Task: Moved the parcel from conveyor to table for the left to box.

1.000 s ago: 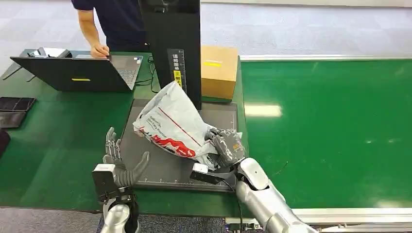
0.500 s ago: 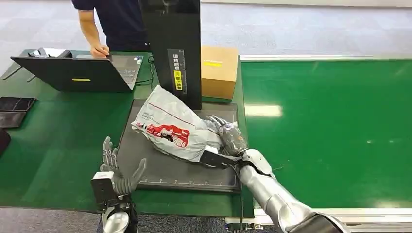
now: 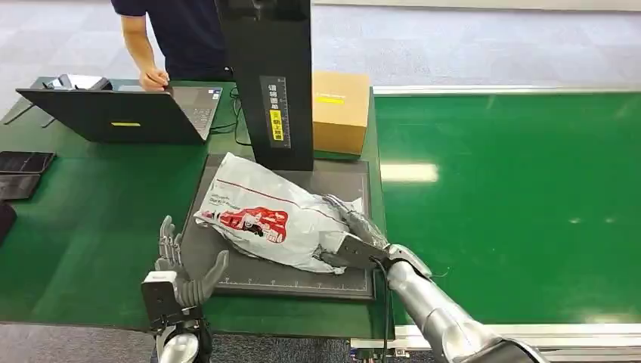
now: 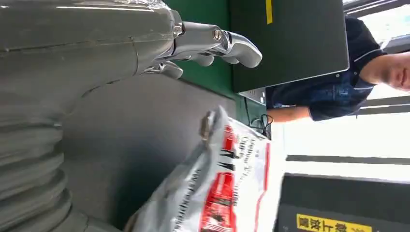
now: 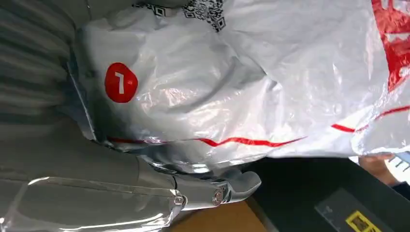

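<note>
Green bench [image 3: 98, 219] under us, conveyor belt [image 3: 514, 204] at right. White plastic parcel [image 3: 272, 219] lies on dark scale mat [image 3: 227, 265]. Our right hand [image 3: 363, 238] grips parcel's near end, fingers [image 5: 227, 188] wrapped on it. Our left hand [image 3: 181, 265] beside mat, fingers [image 4: 217, 43] spread, holding nothing.

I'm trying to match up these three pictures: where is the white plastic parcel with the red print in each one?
Head view: the parcel lies on the dark mat, its end at the right hand.
Left wrist view: parcel beyond the left hand.
Right wrist view: parcel close up against the hand.
Shared landmark: the black upright column.
</note>
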Motion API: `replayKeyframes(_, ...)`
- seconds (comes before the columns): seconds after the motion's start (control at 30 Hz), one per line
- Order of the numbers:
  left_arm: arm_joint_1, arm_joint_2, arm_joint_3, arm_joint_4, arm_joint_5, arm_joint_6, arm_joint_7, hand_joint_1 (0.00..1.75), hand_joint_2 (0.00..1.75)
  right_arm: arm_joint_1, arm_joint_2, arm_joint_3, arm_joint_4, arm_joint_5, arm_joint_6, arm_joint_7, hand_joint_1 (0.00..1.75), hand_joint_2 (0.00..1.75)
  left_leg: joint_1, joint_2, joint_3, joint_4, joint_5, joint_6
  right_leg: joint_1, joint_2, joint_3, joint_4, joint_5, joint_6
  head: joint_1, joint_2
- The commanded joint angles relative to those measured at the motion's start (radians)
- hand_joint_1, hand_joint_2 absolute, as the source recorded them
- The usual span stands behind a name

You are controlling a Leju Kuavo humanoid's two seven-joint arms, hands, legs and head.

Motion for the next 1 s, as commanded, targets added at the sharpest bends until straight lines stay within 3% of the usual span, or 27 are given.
replayKeyframes(0.03,0.051,0.041,0.031,-0.041,-0.011,0.005,0.001,0.0,1.75,0.071,-0.106,0.126,-0.107,-0.117,-0.054,-0.05,0.0,1.75,0.0,-0.002,0.0,-0.001,0.001,0.0,0.001,-0.002,0.001,-0.002,0.0,-0.001,0.0,0.0)
replayKeyframes(0.1,0.065,0.037,0.038,-0.059,-0.021,0.011,0.001,0.0,1.75,0.068,-0.106,0.12,-0.109,-0.08,-0.264,-0.05,0.0,1.75,0.0,-0.001,-0.001,-0.001,0.001,0.0,0.0,-0.001,0.0,-0.001,0.001,-0.001,0.0,0.0)
replayKeyframes(0.13,0.065,0.036,0.04,-0.062,-0.024,0.011,0.001,0.0,1.75,0.066,-0.107,0.117,-0.11,-0.071,-0.287,-0.05,0.0,1.75,0.0,-0.001,-0.001,-0.001,0.001,0.0,0.0,-0.001,0.0,-0.001,0.0,-0.001,0.0,0.0)
replayKeyframes(0.2,0.07,0.027,0.055,-0.08,-0.035,0.018,0.001,0.0,1.75,0.072,-0.097,0.079,-0.126,-0.006,-0.473,-0.05,0.0,1.75,0.0,-0.001,-0.002,0.0,0.001,0.0,0.0,-0.001,-0.001,0.0,0.001,-0.001,0.0,0.0)
replayKeyframes(0.27,0.073,0.022,0.062,-0.092,-0.04,0.019,0.001,0.0,1.75,0.088,-0.096,0.052,-0.17,0.011,-0.56,-0.05,0.0,1.75,0.0,-0.001,-0.002,-0.001,0.001,0.0,0.0,-0.002,-0.001,-0.001,0.001,-0.001,0.0,0.0)
replayKeyframes(0.37,0.063,0.02,0.057,-0.084,-0.048,0.003,0.003,0.0,1.75,0.188,-0.124,-0.004,-0.396,-0.021,-0.668,-0.05,0.0,1.75,0.0,-0.002,-0.003,-0.001,0.002,0.0,0.0,-0.003,-0.002,-0.001,0.001,-0.002,0.0,0.0)
replayKeyframes(0.4,0.053,0.02,0.05,-0.072,-0.053,-0.005,0.003,0.0,1.75,0.237,-0.12,-0.063,-0.482,0.005,-0.668,-0.05,0.0,1.75,0.0,-0.002,-0.003,0.0,0.001,0.0,0.0,-0.002,-0.002,0.0,0.001,-0.001,0.0,0.0)
replayKeyframes(0.53,0.029,0.02,0.038,-0.052,-0.062,-0.005,0.001,0.0,1.75,0.334,-0.171,-0.046,-0.702,-0.132,-0.655,-0.05,0.0,1.75,0.0,-0.007,-0.003,-0.001,0.002,0.0,0.0,-0.007,-0.001,-0.001,0.0,-0.001,0.0,0.0)
replayKeyframes(0.7,0.019,0.018,0.039,-0.07,-0.08,-0.004,0.012,0.0,1.75,0.432,-0.209,-0.066,-1.011,-0.385,-0.509,-0.05,0.0,1.75,-0.001,-0.005,-0.006,0.001,0.001,0.0,-0.001,-0.005,-0.004,0.001,0.0,-0.001,0.0,0.0)
replayKeyframes(0.77,0.003,0.019,0.043,-0.082,-0.102,-0.01,0.029,0.0,1.75,0.486,-0.165,-0.157,-1.132,-0.479,-0.378,-0.05,0.0,1.75,-0.001,-0.006,-0.007,0.001,0.001,0.0,-0.001,-0.006,-0.005,0.001,-0.001,-0.001,0.0,0.0)
replayKeyframes(0.83,0.003,0.019,0.043,-0.082,-0.102,-0.01,0.029,0.0,1.75,0.486,-0.165,-0.157,-1.132,-0.479,-0.378,-0.05,0.0,1.75,0.0,-0.007,-0.008,0.001,0.001,0.0,0.0,-0.007,-0.006,0.001,-0.001,-0.002,0.0,0.0)
replayKeyframes(0.9,-0.009,0.016,0.055,-0.106,-0.12,-0.016,0.042,0.0,1.75,0.539,-0.072,-0.311,-1.185,-0.519,-0.188,-0.05,0.0,1.75,0.0,-0.005,-0.006,0.001,0.001,0.0,0.0,-0.005,-0.005,0.001,0.0,-0.001,0.0,0.0)
replayKeyframes(1.0,0.003,0.016,0.057,-0.138,-0.135,-0.02,0.04,0.0,1.75,0.574,-0.022,-0.378,-1.177,-0.496,-0.115,-0.05,0.0,1.75,0.0,-0.005,-0.006,0.0,0.001,0.0,0.0,-0.005,-0.004,0.0,0.0,-0.001,0.0,0.0)
